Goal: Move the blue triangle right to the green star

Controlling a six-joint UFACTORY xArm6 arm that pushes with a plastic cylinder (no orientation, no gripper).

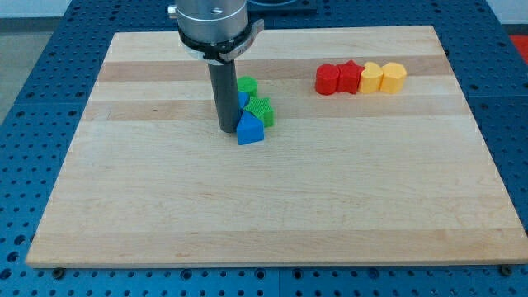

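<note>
Seemingly, the push was well under way; my tip (228,129) was seen planted on the worktop (272,206) just at the left side of the blue triangle (250,130), touching it or very nearly so; the triangle in turn was pressed against the lower left of the green star (261,110), which lay at its upper right. Another blue block (242,100), its shape hidden by the rod, was glimpsed between rod and star; a green block (247,84) sat just above them. Well apart, toward the view's top right, a row was formed by a red block (327,79), a red star (351,77), a yellow block (371,77) and a second yellow block (393,77), each touching the next. No fingers were fitted, so no opening could be told; only the bare rod was carried. By judgement, little was left: a short nudge rightward, kept gentle so the star was not shoved off. No brand, label or writing could be read.
</note>
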